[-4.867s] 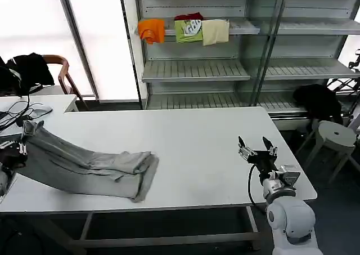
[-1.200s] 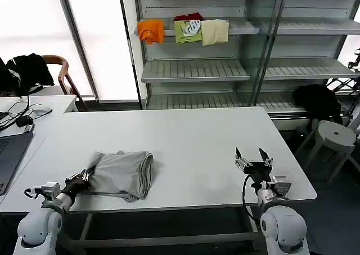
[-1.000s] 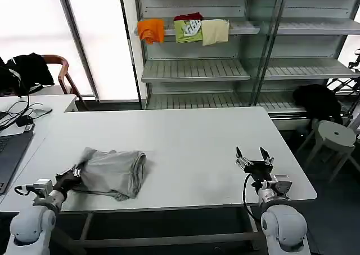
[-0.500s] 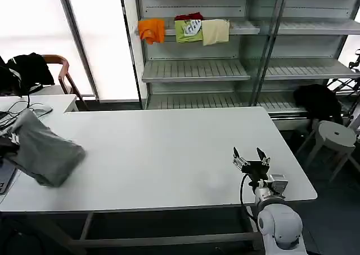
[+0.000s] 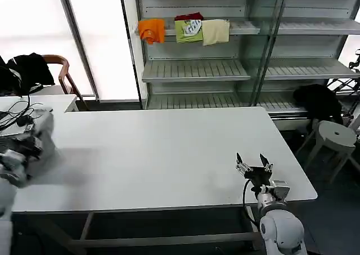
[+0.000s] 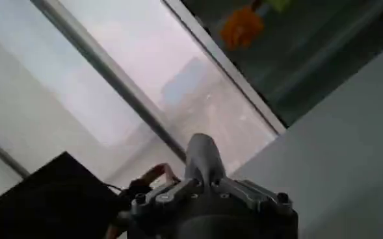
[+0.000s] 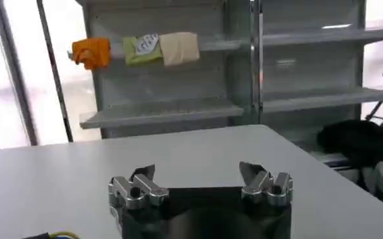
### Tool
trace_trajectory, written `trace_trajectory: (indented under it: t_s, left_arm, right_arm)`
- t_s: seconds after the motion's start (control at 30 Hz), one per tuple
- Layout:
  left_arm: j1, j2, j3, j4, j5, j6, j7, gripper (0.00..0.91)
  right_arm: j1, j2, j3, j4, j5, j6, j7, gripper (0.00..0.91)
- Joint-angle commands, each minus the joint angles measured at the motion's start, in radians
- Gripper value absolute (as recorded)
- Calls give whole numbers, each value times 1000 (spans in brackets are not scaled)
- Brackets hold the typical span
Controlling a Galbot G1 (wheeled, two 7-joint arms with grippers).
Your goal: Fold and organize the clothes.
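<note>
One grey shirt (image 5: 44, 132) here, bundled up at the far left edge of the white table (image 5: 169, 148), pressed against the left arm, and its shape is smeared and hard to read. The left gripper (image 6: 204, 165) sits right there at that left edge; from its wrist camera the fingers look drawn together into a single upright tip, though the head view blurs them, and they actually pinch the cloth. One right gripper (image 5: 253, 166), low at the table's near right side, fingers spread wide with nothing between them. On the shelf (image 5: 194, 69) behind: three small folded garments in a row, orange (image 5: 152, 30), green (image 5: 189, 30), cream (image 5: 215, 31). One black garment (image 5: 25, 70) draped over a chair at left.
</note>
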Motion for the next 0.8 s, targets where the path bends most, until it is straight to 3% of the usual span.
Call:
trace_trajectory:
  t_s: [0.03,0.43,0.67,0.7,0.8]
  left_arm:
    - [107,-396,277,-86,101,-7,-90,20]
    - [-55,-459,557,-132,-49,138,-193,20]
    - [-185,-607,675,-1,-99,215,-296,40]
    - [-192,-624,682,16,-101,237,-318,907]
    - [-189,-641,701,5,-102,261,-328,907]
  right_arm:
    - [-13,-7,25,-1,8,2,2,907]
    - [0,-1,13,7,13,-11,4,907]
    - [6,2,-19,4,-3,-30,0,907]
    - [7,4,-25,0,-7,-30,-1,907]
    - [20,15,-55,-33,-25,-31,-9,907]
